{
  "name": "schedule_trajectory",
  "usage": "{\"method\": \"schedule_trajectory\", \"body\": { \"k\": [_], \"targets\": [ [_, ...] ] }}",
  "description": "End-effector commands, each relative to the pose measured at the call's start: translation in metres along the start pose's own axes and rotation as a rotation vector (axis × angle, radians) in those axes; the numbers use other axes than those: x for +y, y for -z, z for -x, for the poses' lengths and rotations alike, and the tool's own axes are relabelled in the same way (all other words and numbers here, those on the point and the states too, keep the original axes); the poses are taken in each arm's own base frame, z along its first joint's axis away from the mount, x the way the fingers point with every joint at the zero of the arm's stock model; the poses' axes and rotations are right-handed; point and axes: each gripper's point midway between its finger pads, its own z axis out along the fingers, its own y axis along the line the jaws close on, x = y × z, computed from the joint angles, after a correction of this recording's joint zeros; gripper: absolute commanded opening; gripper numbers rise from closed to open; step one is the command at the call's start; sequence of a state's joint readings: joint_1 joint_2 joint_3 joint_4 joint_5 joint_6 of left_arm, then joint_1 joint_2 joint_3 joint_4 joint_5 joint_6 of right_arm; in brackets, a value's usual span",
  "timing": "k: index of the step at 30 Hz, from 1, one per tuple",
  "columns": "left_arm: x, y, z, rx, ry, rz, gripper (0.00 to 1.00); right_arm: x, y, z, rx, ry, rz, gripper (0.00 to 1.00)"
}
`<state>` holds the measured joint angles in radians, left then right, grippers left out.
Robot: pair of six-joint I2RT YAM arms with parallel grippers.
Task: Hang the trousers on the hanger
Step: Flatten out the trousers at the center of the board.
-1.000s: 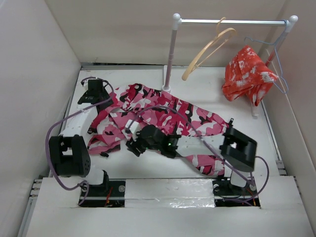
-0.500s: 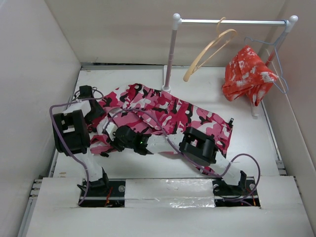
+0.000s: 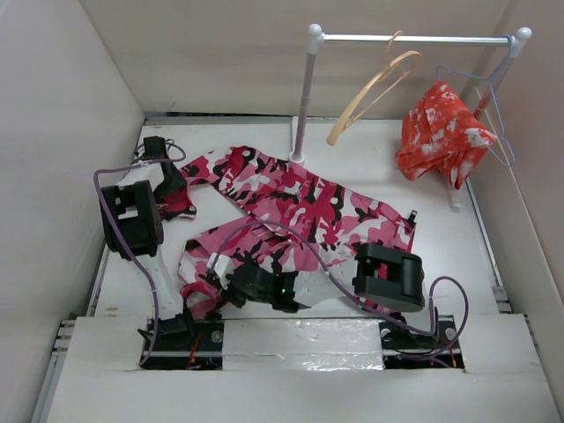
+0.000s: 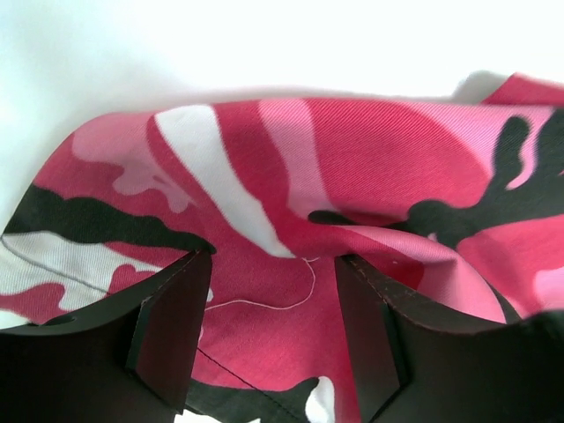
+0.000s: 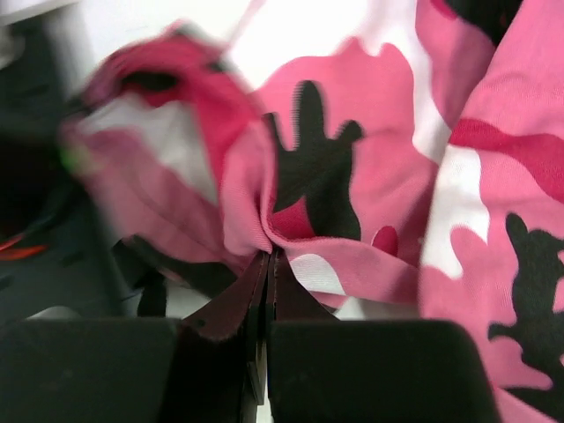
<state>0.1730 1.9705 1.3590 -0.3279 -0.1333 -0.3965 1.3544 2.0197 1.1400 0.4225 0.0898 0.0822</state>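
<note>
Since half a second ago, the right claw (image 3: 207, 286) has drawn back toward the near edge of the desk (image 3: 352, 154), close to the near-left corner, and it pulled a fold of the trousers (image 3: 300, 198) with it. The cloth now bends back on itself: one band runs from the far-left corner toward the right edge, and another comes back to the near-left. I judge this is still arranging the garment, because the hanger (image 3: 361, 95) hangs untouched on the rail (image 3: 414, 39) over the far edge, well apart from both arms.

In its own view the right claw (image 5: 267, 256) is closed tight, with a pinch of the trousers (image 5: 352, 176) between the fingers. The left claw (image 3: 174, 189) sits near the far-left corner. In its wrist view the left claw (image 4: 273, 264) stands wide apart, and the trousers (image 4: 352, 159) lie between the fingers, not squeezed.

The right arm covers the cloth at the near middle. I cannot tell whether either claw is at the waistband or at a leg end. The left side of the right wrist view is blurred.
</note>
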Motion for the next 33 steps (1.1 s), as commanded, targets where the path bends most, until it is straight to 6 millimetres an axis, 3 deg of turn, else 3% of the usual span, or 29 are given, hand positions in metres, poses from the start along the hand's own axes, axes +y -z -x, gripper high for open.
{"method": "schedule_trajectory", "body": {
  "k": [1,3,4,5,6,8,9,10,11,12,13,14,15,16,17,19,20,22,23,25,29,33],
  "targets": [
    [-0.015,-0.002,0.020,-0.030,0.019,-0.045,0.55,0.034,0.012,0.017,-0.073,-0.040,0.061,0.01],
    [-0.025,0.004,0.031,-0.062,0.000,-0.060,0.56,0.039,0.020,0.022,-0.079,-0.039,0.068,0.25],
    [-0.029,0.014,0.037,-0.089,-0.008,-0.067,0.56,0.033,0.023,0.026,-0.081,-0.041,0.054,0.36],
    [-0.027,0.020,0.044,-0.117,-0.004,-0.057,0.56,0.034,0.034,0.040,-0.110,-0.036,0.064,0.51],
    [-0.029,0.026,0.044,-0.133,-0.010,-0.062,0.56,0.021,0.040,0.051,-0.132,-0.039,0.050,0.57],
    [-0.028,0.053,0.060,-0.207,0.024,-0.076,0.51,0.014,0.055,0.060,-0.148,-0.030,0.065,0.69],
    [-0.022,0.057,0.053,-0.210,0.034,-0.068,0.48,0.011,0.072,0.084,-0.202,-0.030,0.070,0.72],
    [-0.026,0.082,0.060,-0.266,0.044,-0.100,0.45,0.007,0.081,0.086,-0.195,-0.020,0.070,0.74],
    [-0.025,0.091,0.062,-0.298,0.058,-0.117,0.39,0.000,0.089,0.092,-0.204,-0.022,0.059,0.75],
    [-0.019,0.092,0.049,-0.287,0.060,-0.117,0.33,0.000,0.105,0.102,-0.227,-0.020,0.061,0.75],
    [-0.019,0.115,0.057,-0.344,0.077,-0.157,0.26,-0.007,0.113,0.100,-0.209,-0.015,0.042,0.74],
    [-0.023,0.121,0.047,-0.335,0.059,-0.182,0.13,-0.013,0.120,0.101,-0.207,-0.017,0.028,0.72],
    [-0.020,0.119,0.028,-0.306,0.041,-0.178,0.09,-0.014,0.128,0.104,-0.212,-0.016,0.024,0.65],
    [-0.022,0.127,0.021,-0.308,0.023,-0.192,0.07,-0.020,0.143,0.108,-0.225,-0.012,0.012,0.52],
    [-0.023,0.124,0.004,-0.270,-0.014,-0.187,0.07,-0.026,0.151,0.111,-0.234,-0.012,-0.004,0.17],
    [-0.023,0.112,-0.032,-0.180,-0.090,-0.158,0.09,-0.033,0.174,0.119,-0.261,-0.007,-0.041,0.03],
    [-0.022,0.107,-0.050,-0.113,-0.111,-0.167,0.19,-0.042,0.181,0.120,-0.272,-0.008,-0.068,0.03],
    [-0.015,0.096,-0.072,-0.039,-0.131,-0.149,0.27,-0.057,0.193,0.122,-0.297,-0.019,-0.120,0.07],
    [-0.008,0.094,-0.075,-0.036,-0.138,-0.119,0.37,-0.061,0.201,0.118,-0.306,-0.025,-0.125,0.10],
    [0.005,0.091,-0.074,-0.054,-0.148,-0.056,0.46,-0.070,0.209,0.118,-0.328,-0.046,-0.126,0.11],
    [0.031,0.081,-0.081,-0.040,-0.175,0.079,0.48,-0.080,0.229,0.120,-0.374,-0.061,-0.142,0.18],
    [0.042,0.079,-0.084,-0.029,-0.147,0.150,0.48,-0.091,0.243,0.121,-0.399,-0.070,-0.164,0.22]
  ]
}}
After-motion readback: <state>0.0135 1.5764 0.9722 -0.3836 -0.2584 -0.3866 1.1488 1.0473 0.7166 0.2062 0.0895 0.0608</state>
